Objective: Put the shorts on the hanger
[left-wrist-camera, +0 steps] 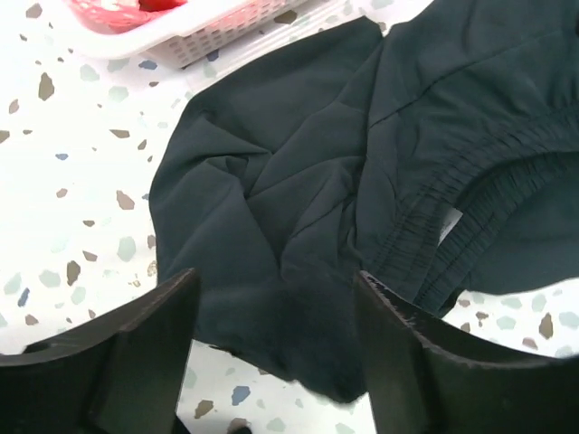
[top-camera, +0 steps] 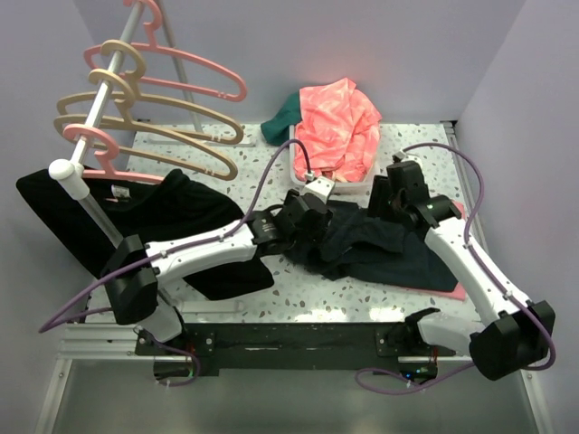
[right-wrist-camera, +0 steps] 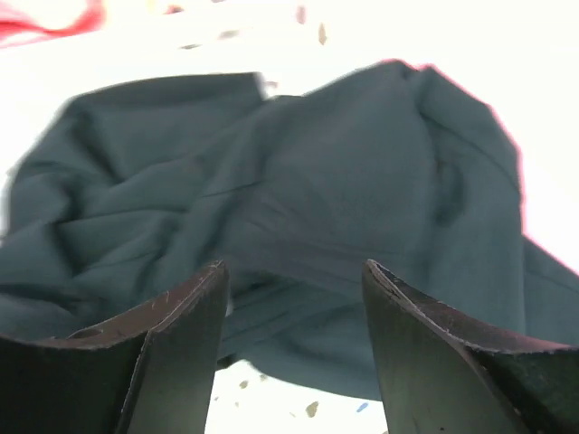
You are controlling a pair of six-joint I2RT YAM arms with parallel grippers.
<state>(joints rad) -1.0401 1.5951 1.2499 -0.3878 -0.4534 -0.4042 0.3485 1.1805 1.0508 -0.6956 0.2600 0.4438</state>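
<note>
Speckled white terrazzo desk (top-camera: 271, 172) carries the shorts (top-camera: 389, 249), a crumpled spread of matte navy-black fabric with a gathered elastic waistband. The left tool (left-wrist-camera: 271, 307) stands with its fingers apart, astride a creased leg of the shorts. The right tool (right-wrist-camera: 294, 298) is likewise spread above the shorts' folds. Just behind the shorts sits a white lattice basket (left-wrist-camera: 217, 32). Well left of the shorts, the curved beige hanger (top-camera: 220, 165) hangs on a white rail (top-camera: 99, 81).

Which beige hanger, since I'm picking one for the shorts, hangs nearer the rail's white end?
The lower beige hanger, next to the pink hanger nearest that end.
</note>
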